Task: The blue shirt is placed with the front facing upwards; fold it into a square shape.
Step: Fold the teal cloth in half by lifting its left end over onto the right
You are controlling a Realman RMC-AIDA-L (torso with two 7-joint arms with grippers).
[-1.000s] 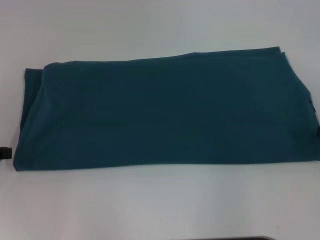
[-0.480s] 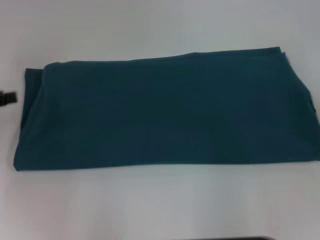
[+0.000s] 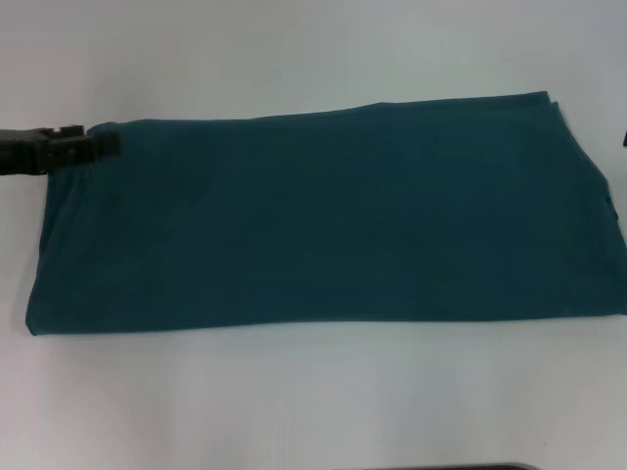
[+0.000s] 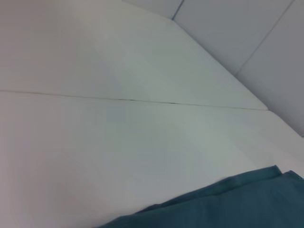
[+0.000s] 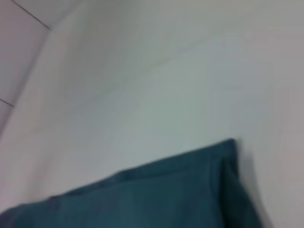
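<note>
One garment on the white table (image 3: 294,401): the blue shirt (image 3: 323,220), folded into a long band running left to right, plain fabric up, no lettering showing. Its near edge is fairly straight; the far edge rises toward the right. Layered edges show at the left end and at the far right corner.

Left gripper (image 3: 98,144) comes in from the left edge of the head view, its dark tip at the shirt's far-left corner — touching or just above the cloth, hard to say which. Jaw opening can't be made out, and I can't tell whether it has any fabric.

Right gripper (image 3: 624,139): only a dark sliver at the right edge, beside the shirt's right end — jaws not visible.

Left wrist view shows bare table with a seam line and a shirt corner (image 4: 228,204). Right wrist view shows a folded corner (image 5: 190,190) on the table.
</note>
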